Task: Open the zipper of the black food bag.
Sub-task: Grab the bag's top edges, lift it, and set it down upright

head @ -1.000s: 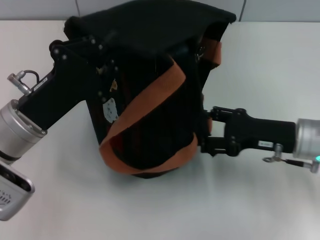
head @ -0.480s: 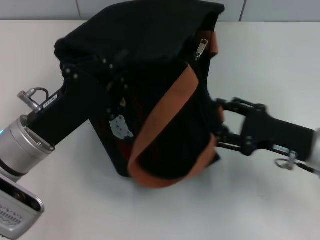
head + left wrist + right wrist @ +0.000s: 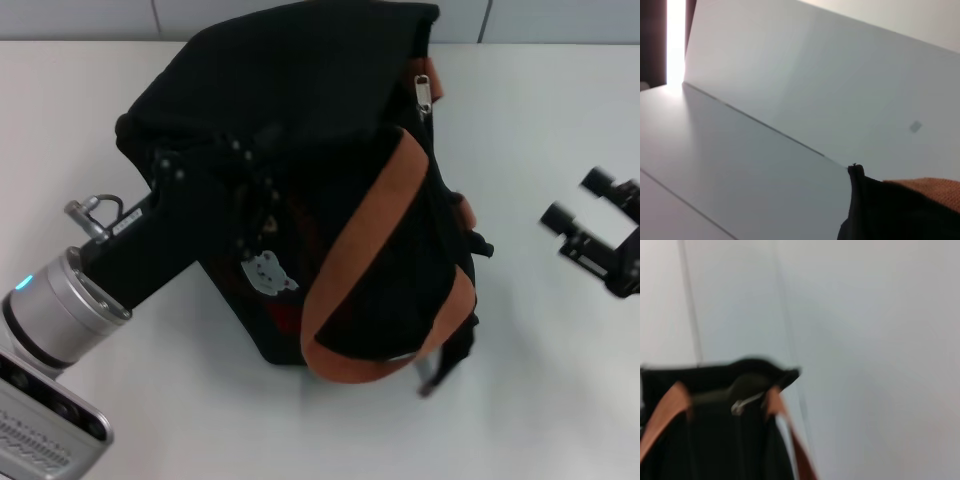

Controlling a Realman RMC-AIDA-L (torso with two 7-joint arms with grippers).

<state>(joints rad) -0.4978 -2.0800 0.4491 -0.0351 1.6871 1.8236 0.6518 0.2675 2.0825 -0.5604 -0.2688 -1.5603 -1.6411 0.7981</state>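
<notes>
On the left, the black left end effector (image 3: 215, 175) on its silver wrist is pressed into the side of the boxy black fabric food bag with orange-brown webbing handles (image 3: 330, 130). Its tips are sunk in the dark cloth, so I cannot tell if they are spread or pinching the fabric. It seems to hold the bag in place.

The bag lies tilted on the white desk (image 3: 520, 400), about in the middle, with a small pale bear patch (image 3: 268, 272) facing up and one orange-brown strap (image 3: 365, 250) running across its side.

At the upper right corner of the bag, the zipper with its small silver metal pull tab (image 3: 424, 92) hangs free; the right wrist view also shows this tab (image 3: 746, 402) dangling at the top edge. Nothing holds it. How far the track is open I cannot see, because the cloth folds over it.

On the right, the black right end effector (image 3: 580, 215) is in the air well apart from the bag, its two fingers spread and holding nothing.

I judge that the opening is not clearly finished: the tab is free and the right arm would need to come back for it.
</notes>
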